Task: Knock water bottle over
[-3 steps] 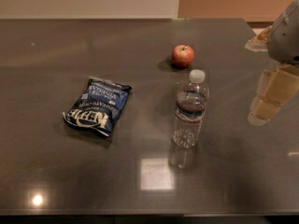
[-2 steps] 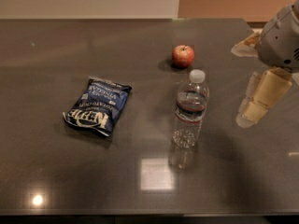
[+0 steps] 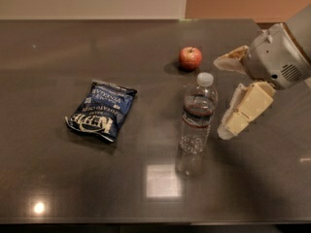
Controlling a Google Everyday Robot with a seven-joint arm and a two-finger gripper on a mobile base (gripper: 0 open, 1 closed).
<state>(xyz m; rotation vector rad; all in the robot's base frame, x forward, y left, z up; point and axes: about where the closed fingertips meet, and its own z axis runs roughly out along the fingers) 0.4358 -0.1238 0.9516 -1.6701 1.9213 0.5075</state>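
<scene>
1. Near the middle of the dark desk [image 3: 73,178], the water bottle [image 3: 197,115] is found standing upright, with its white cap on top and its reflection seen in the glossy surface in front of it.
2. At the right side, the gripper [image 3: 220,97] is held just beside the bottle, on the bottle's right; no contact between them is seen.
3. The jaws are released and spread wide, one farther back than the other; nothing is grasped between them.
4. A red apple [image 3: 190,58] is set behind the bottle, near it but apart.
5. A blue chip bag [image 3: 102,110] is laid flat to the left, well apart from the bottle.
</scene>
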